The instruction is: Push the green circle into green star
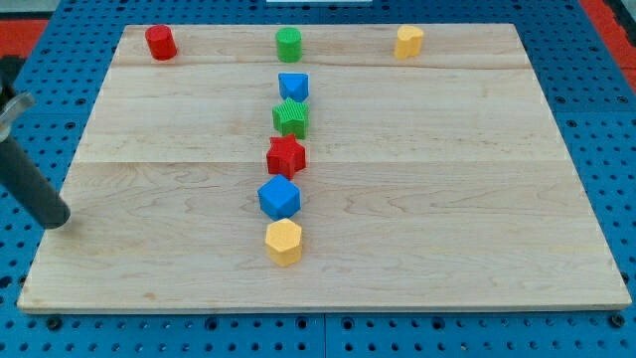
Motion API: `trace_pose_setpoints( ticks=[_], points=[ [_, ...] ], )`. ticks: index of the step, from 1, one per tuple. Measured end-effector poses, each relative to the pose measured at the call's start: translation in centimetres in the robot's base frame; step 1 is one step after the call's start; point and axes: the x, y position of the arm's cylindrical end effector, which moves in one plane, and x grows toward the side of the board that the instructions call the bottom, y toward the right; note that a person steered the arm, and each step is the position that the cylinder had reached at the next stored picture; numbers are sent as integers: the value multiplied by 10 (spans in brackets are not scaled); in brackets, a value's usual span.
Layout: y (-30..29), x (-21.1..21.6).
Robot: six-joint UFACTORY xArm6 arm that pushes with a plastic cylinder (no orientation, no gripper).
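The green circle (288, 43) stands near the view's top edge of the wooden board, at the centre. The green star (291, 117) lies below it, with a blue block (293, 86) between the two. My tip (60, 221) is the lower end of the dark rod at the view's far left, just off the board's left edge. It is far from both green blocks and touches no block.
A red star (286, 155), a blue cube-like block (279, 198) and a yellow hexagon block (284, 241) continue the column downward. A red cylinder (160, 42) sits top left, a yellow block (408, 41) top right. The board (477, 199) rests on blue pegboard.
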Motion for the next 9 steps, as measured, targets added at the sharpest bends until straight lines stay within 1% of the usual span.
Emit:
trace_pose_setpoints(
  ticks=[1, 2, 3, 4, 5, 6, 7, 8, 9],
  points=[
    [41, -40],
    [78, -89],
    [72, -145],
    [95, -225],
    [152, -270],
    [170, -314],
    [209, -312],
    [235, -256],
    [293, -249]
  ],
)
